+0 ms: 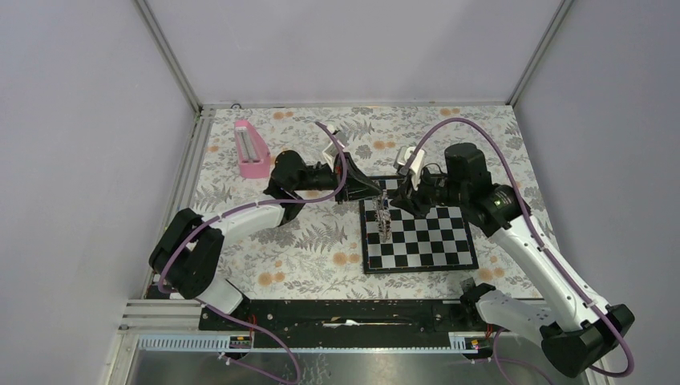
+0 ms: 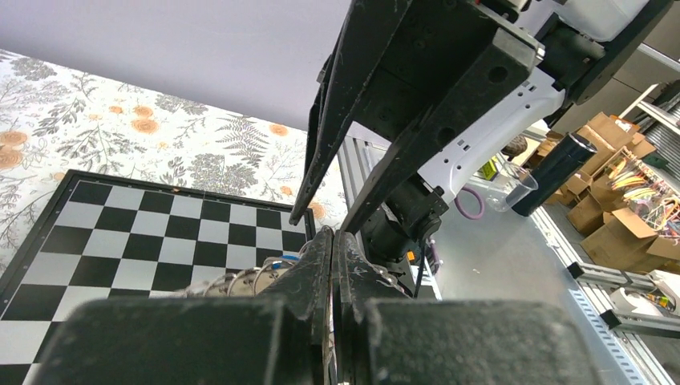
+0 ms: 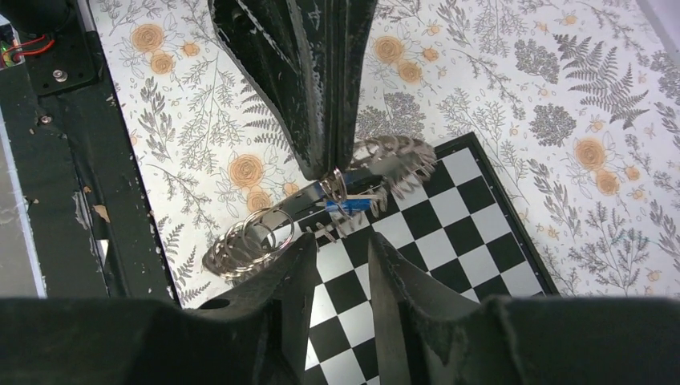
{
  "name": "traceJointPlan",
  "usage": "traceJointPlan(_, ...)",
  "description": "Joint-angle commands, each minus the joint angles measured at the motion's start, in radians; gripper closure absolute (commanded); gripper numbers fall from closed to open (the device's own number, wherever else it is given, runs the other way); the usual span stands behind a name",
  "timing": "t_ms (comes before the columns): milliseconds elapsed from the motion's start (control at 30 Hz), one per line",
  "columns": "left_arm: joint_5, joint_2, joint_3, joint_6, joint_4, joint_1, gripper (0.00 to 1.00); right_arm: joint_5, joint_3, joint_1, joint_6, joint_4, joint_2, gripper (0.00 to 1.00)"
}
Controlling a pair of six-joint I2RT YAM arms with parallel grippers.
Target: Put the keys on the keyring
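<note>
Right gripper [image 3: 343,245], jaws apart and empty at lower centre, faces the keyring [image 3: 248,245] clamped in the left gripper [image 3: 330,164] above the chessboard [image 3: 449,241], blue key [image 3: 354,205] against the band mid-frame; threading looks under way, next needing a careful pinch on the key

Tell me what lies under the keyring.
Below the keyring show a corner of the chessboard and the floral table cover. A blue key shows just below its middle. The left pincer, shut on the band, covers the stretch it clamps.
</note>
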Motion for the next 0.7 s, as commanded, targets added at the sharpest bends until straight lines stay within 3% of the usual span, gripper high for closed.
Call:
traceJointPlan(0, 0.050, -0.008, -0.004, -0.021, 0.133, 0.007, 1.00, -0.040, 0.013, -0.016, -0.023, 0.002, -0.018, 0.64)
traceJointPlan(667, 0.111, 0.001, -0.021, -0.040, 0.193, 0.006, 1.00, -0.207, 0.077, -0.017, -0.006, 0.000, 0.059, 0.65)
